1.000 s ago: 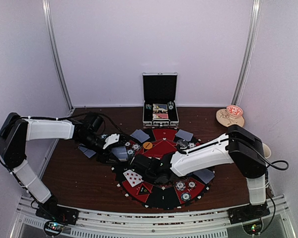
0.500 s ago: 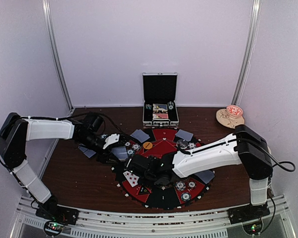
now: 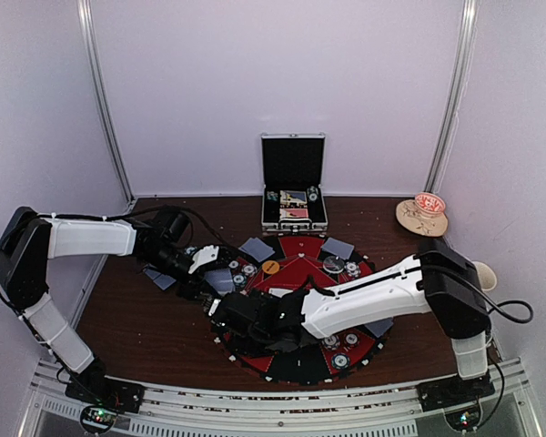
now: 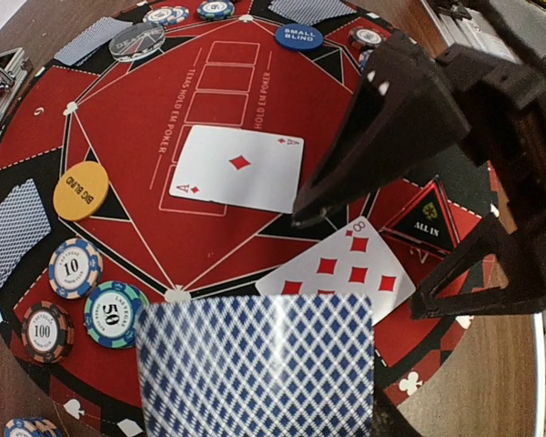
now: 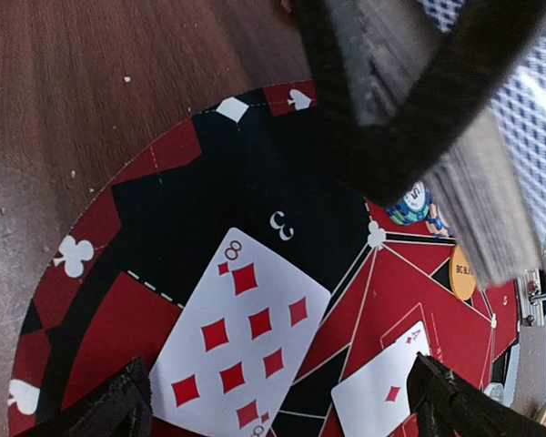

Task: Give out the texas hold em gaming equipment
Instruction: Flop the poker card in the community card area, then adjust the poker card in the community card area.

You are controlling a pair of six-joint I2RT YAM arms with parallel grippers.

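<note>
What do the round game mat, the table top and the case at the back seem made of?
Game mat: thin matte printed sheet, perhaps felt or rubber. Table top: dark wood or wood-look laminate, grain streaks showing. Case: bright silvery frame, likely aluminium, with black lining.

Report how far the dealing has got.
Done: chips, big blind disc, ace of diamonds and eight of diamonds lie on the mat. In hand: left gripper holds the deck; right gripper stands open over the eight. Left: probably more cards from the deck.
</note>
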